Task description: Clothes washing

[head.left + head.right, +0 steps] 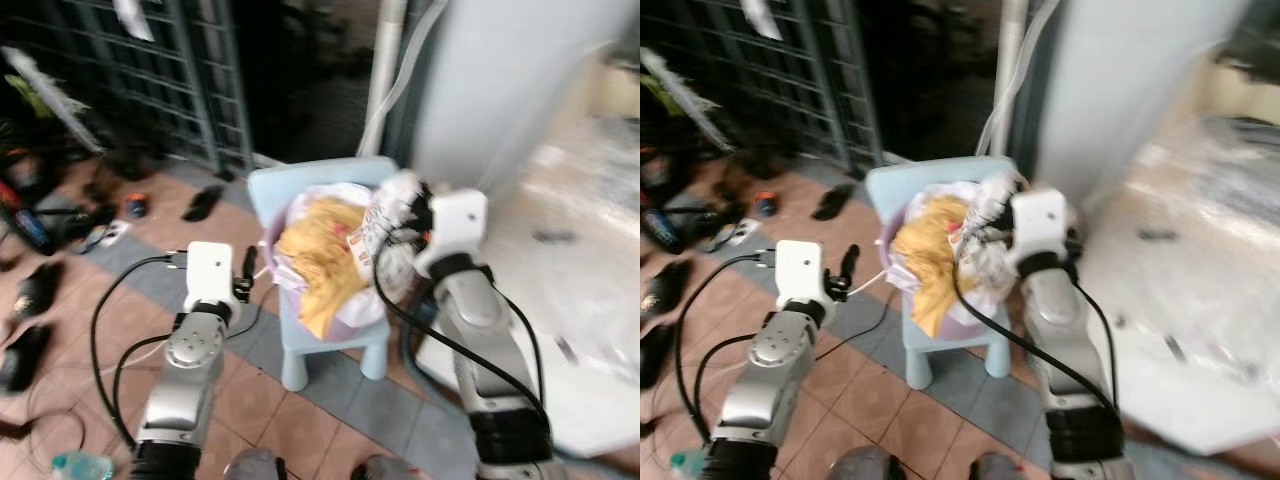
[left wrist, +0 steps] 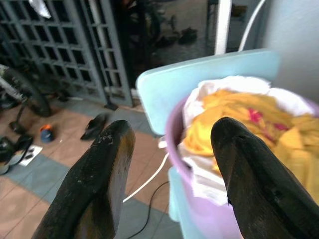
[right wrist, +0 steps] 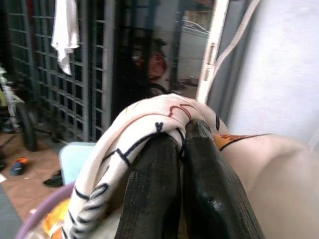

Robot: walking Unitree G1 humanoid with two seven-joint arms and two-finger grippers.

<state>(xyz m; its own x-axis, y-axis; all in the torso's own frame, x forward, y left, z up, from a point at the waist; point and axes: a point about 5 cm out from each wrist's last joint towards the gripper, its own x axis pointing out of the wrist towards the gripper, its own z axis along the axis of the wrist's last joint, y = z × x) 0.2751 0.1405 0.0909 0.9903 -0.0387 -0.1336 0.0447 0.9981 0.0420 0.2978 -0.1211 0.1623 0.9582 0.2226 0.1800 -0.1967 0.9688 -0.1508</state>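
A purple basin (image 2: 185, 199) full of clothes sits on a small light-blue chair (image 1: 316, 180). Yellow cloth (image 1: 318, 258) fills most of it. My right gripper (image 3: 180, 142) is shut on a white garment with black lines (image 3: 114, 149), lifted at the basin's right side (image 1: 390, 225). My left gripper (image 2: 169, 144) is open just left of the basin, its fingers (image 1: 248, 265) pointing toward the rim, with nothing between them.
Shoes and sandals (image 1: 203, 203) lie on the tiled floor to the left, by a dark metal grille (image 1: 150, 80). A grey-white wall (image 1: 520, 90) stands behind the chair at right. A pale surface (image 1: 590, 300) spreads at right.
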